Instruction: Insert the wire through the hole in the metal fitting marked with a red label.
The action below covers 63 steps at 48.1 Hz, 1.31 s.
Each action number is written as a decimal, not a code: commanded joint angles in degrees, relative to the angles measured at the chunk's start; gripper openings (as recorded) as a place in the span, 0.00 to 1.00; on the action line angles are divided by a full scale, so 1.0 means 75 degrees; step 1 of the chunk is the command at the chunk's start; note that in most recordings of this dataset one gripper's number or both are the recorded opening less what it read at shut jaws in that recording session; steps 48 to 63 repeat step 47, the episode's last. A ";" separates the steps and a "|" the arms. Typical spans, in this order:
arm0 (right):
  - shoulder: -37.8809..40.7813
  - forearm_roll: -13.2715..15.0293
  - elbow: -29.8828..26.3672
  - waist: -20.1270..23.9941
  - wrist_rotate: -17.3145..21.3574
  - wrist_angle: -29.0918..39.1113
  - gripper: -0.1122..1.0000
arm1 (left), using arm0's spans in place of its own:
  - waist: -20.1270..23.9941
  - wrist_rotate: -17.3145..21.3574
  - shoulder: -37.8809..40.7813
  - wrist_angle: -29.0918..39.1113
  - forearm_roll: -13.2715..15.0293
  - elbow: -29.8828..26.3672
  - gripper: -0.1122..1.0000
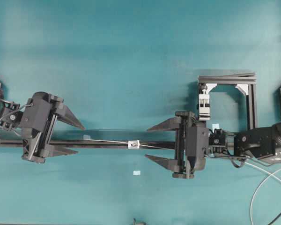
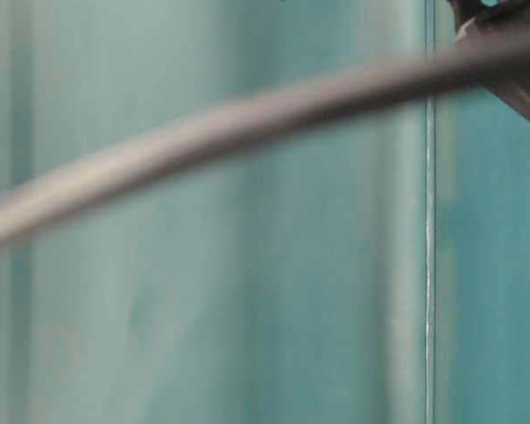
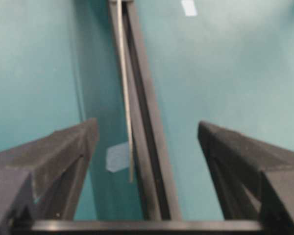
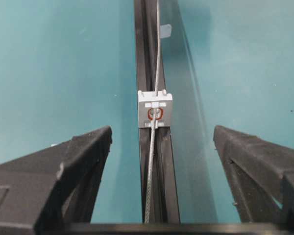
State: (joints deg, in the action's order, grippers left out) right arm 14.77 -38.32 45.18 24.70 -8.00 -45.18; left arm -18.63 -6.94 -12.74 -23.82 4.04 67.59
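Over on the left, the left gripper (image 1: 74, 137) is standing wide open, holding nothing, the wire (image 1: 107, 141) lying loose along the dark rail (image 1: 98, 143). Mid-table, that wire is passing through the hole (image 4: 154, 114) in the metal fitting (image 1: 134, 144). On the right, the right gripper (image 1: 153, 143) is gaping empty too. Threading looks done; next is probably just backing both arms clear without nudging anything.

A teal desk (image 1: 131, 56) fills the whole scene, its matte surface evenly lit with a soft paler sheen toward the upper middle. A long black rail (image 1: 107, 143) lies flat across it from side to side. At the right rear stands a small frame of black bars (image 1: 239, 89). Pale tape scraps (image 1: 136, 173) dot the surface, and white cables (image 1: 267, 183) trail off the lower right corner.
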 commanded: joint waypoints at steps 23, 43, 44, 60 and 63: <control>-0.0668 0.0023 0.0117 -0.0059 -0.0129 -0.0035 0.93 | 0.0434 0.0023 -0.0305 -0.0082 -0.0023 -0.0035 0.87; -0.0996 0.0023 0.0598 -0.0363 -0.0152 -0.0035 0.93 | 0.0551 0.0047 -0.0551 -0.0141 -0.0023 -0.0012 0.86; -0.1031 0.0023 0.0621 -0.0363 -0.0152 -0.0035 0.93 | 0.0563 0.0047 -0.0551 -0.0164 -0.0023 -0.0023 0.86; -0.1090 0.0023 0.0715 -0.0387 -0.0152 -0.0047 0.93 | 0.0563 0.0059 -0.0551 -0.0234 -0.0035 -0.0012 0.86; -0.1090 0.0023 0.0715 -0.0387 -0.0152 -0.0047 0.93 | 0.0563 0.0059 -0.0551 -0.0234 -0.0035 -0.0012 0.86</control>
